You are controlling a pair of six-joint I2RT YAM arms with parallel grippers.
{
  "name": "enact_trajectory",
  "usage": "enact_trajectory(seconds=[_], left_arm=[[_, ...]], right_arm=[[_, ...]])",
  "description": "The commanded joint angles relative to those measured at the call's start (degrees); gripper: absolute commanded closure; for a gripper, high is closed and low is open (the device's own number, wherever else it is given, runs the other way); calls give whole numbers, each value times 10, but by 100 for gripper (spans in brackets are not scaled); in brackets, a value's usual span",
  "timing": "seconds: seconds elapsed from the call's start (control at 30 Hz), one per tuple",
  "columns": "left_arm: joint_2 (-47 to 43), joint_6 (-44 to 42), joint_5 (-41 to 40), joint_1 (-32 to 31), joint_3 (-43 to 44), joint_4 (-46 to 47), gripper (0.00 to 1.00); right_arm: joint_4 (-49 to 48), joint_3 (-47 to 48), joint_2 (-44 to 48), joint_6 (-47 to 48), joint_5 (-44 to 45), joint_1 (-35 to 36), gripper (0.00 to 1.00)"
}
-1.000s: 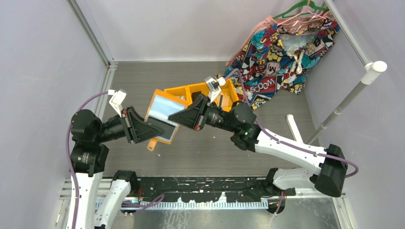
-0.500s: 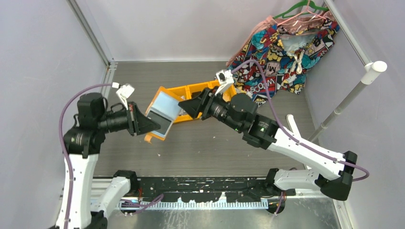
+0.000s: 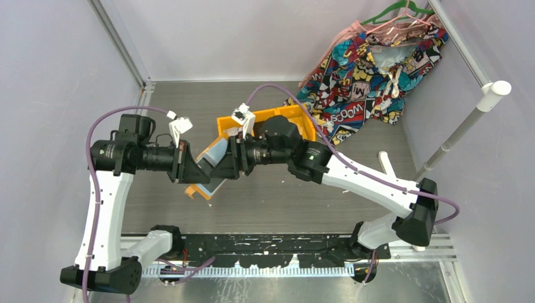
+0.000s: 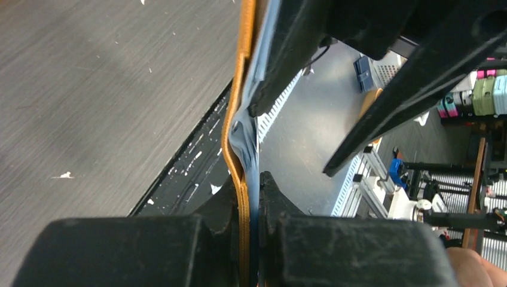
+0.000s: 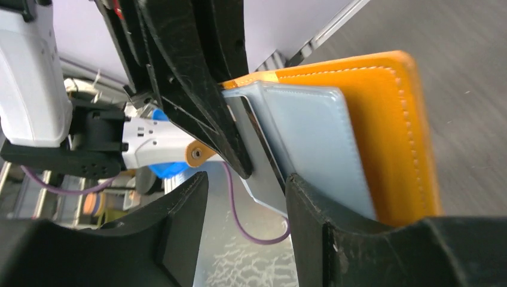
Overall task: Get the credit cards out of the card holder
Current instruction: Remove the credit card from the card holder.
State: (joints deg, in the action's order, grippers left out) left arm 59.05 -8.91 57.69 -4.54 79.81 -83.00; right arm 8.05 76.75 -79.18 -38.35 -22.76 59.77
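our left gripper (image 4: 251, 179) is pinching the card holder (image 5: 394, 137) by its orange cover and blue pockets, up in the air off the table (image 3: 265, 196). right gripper (image 5: 246, 182) has its fingers spread around a pale pocket edge. we'd clamp just a card, not the sleeve, and pull straight out. holder's stitched orange, pale blue see-through pages; cards hard to spot.

Card holder (image 3: 213, 153) between left hand (image 3: 195, 170) and right hand (image 3: 219, 172), tray (image 3: 298, 120) behind.
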Motion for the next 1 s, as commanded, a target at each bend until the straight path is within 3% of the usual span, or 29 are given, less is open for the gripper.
enact_trajectory(seconds=[0.0,0.3,0.53,0.67,0.83,0.97], left_arm=[[-14,-52,63,-1,28,-53,100],[-12,-102,125,-1,41,-107,99],[-12,-115,165,-1,43,-122,91],[-11,-102,164,-1,42,-110,81],[-6,-105,174,-2,47,-121,53],[-13,-125,190,-1,47,-135,49]], right_arm=[[-44,11,2,-18,-83,-6,45],[-59,9,-9,-27,-115,-18,51],[-117,-20,-19,-64,-140,-17,56],[-127,-35,-11,-68,-125,-18,65],[-178,-69,-5,-100,-124,-30,86],[-253,-109,14,-149,-128,-52,97]])
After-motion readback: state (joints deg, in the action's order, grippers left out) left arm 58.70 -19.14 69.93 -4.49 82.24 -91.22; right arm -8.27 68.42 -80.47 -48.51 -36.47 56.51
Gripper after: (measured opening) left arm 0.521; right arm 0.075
